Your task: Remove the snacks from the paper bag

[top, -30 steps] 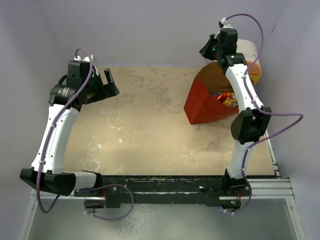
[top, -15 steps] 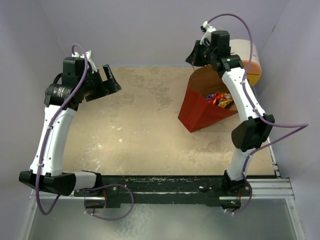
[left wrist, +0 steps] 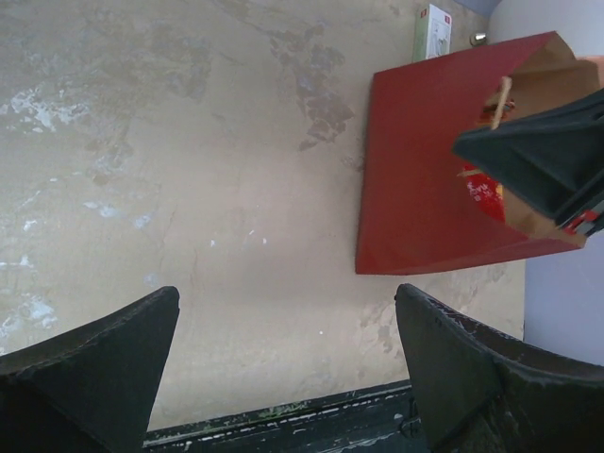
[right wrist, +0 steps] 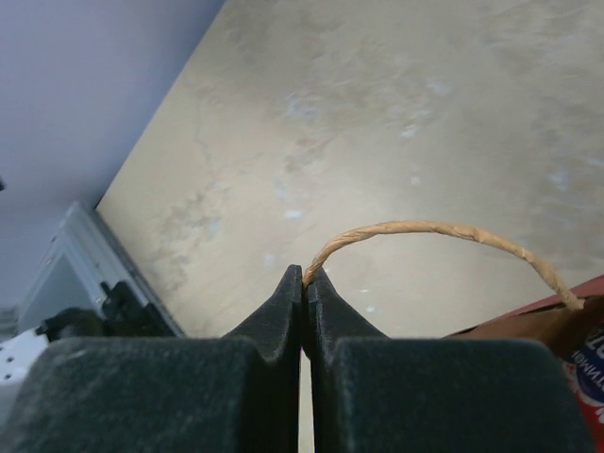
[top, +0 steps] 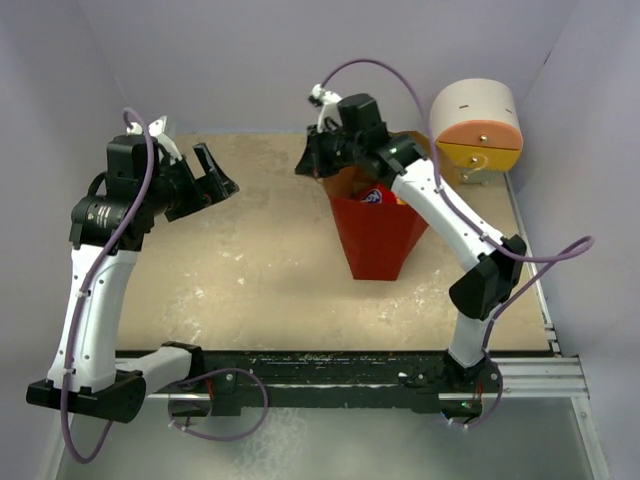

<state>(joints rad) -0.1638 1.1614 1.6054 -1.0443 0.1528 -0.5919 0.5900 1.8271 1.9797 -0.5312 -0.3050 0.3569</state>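
Note:
The red paper bag (top: 374, 238) stands right of the table's middle, its brown inside showing at the top. My right gripper (top: 313, 163) is shut on the bag's string handle (right wrist: 434, 228), held just above and left of the bag's mouth. The right wrist view shows the string pinched at the fingertips (right wrist: 304, 276). A bit of the red crisp packet (top: 375, 196) shows inside the bag, also in the left wrist view (left wrist: 486, 198). The candy bars are hidden. My left gripper (top: 222, 175) is open and empty, raised over the table's left part, well apart from the bag (left wrist: 425, 170).
A white round-topped mini chest (top: 478, 125) with orange and yellow drawers stands at the back right corner. A small white box (left wrist: 431, 30) lies behind the bag. The black rail (top: 320, 365) runs along the near edge.
My right gripper has swung left with the handle, dragging the bag from the right edge toward the middle and standing it more upright. The left arm has drawn back slightly to the left.

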